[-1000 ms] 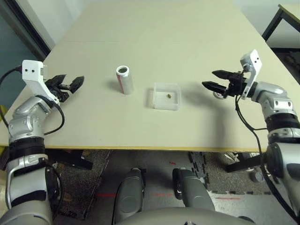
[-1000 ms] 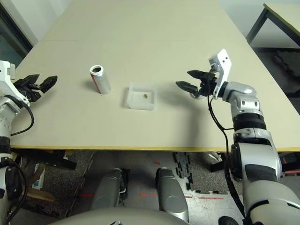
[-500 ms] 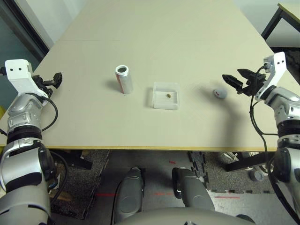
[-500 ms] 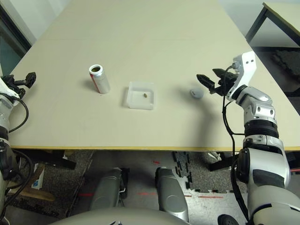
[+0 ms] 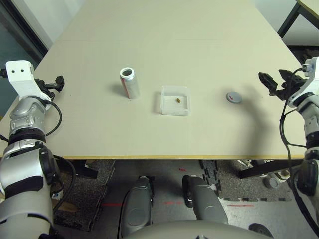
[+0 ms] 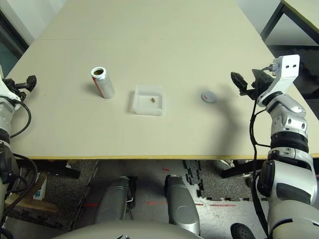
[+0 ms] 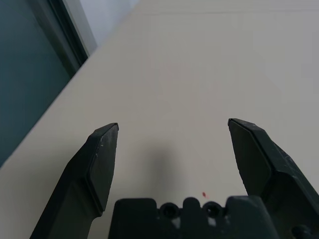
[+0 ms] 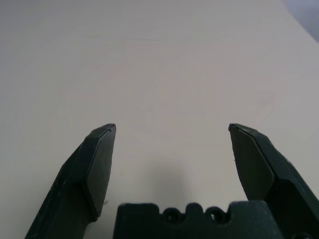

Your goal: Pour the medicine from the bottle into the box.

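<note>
The silver-grey bottle [image 5: 129,83] with red marks stands upright and uncapped on the table, left of centre. Just to its right lies the clear square box [image 5: 175,100], and one tiny yellowish-brown pill of medicine [image 5: 178,100] rests inside it. My left gripper [image 5: 54,84] hovers at the table's left edge, far from the bottle, open and empty. My right gripper [image 5: 272,81] is at the table's right edge, also open with nothing between its fingers. The wrist views show both pairs of fingers [image 7: 102,159] [image 8: 97,164] spread wide over bare tabletop.
A loose round grey cap disc [image 5: 233,97] lies on the table between the box and my right gripper. The beige table [image 5: 164,45] stretches far back. A dark table leg [image 5: 291,20] stands at the far right.
Both arms have drawn outward: the left gripper back to the left edge, the right gripper away from the cap disc to the right edge. The disc now lies uncovered on the table.
</note>
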